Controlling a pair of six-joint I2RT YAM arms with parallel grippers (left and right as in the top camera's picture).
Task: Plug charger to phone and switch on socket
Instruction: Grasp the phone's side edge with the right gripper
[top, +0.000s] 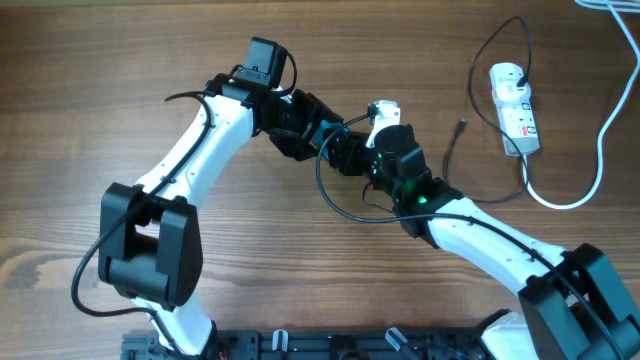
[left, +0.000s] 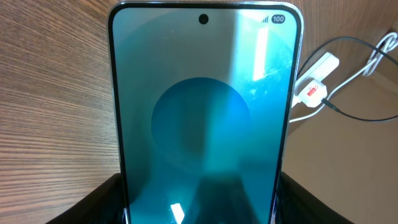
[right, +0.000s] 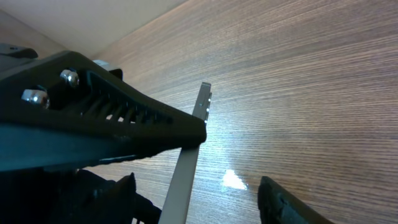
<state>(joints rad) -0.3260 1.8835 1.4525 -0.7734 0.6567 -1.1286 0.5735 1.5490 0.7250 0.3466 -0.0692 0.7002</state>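
Currently the left hand (left: 202, 208) grips the phone (left: 202, 112); the right hand (right: 233, 162), open beside it, sits nearer the charger (top: 461, 127) tip lying rightward on the tabletop (top: 90, 60).

Phone (left: 202, 118): cyan-teal screen with a darker blue disc at centre, black bezel, silver-grey frame; socket (top: 515, 108), upper right of the overhead frame: white with small red marks; charger (top: 459, 128): black; cord (top: 601, 150): white; tabletop (top: 80, 60): mid-brown, fine wood grain; arms (top: 200, 140): white shells, black joints; indicator light (top: 421, 199): green.
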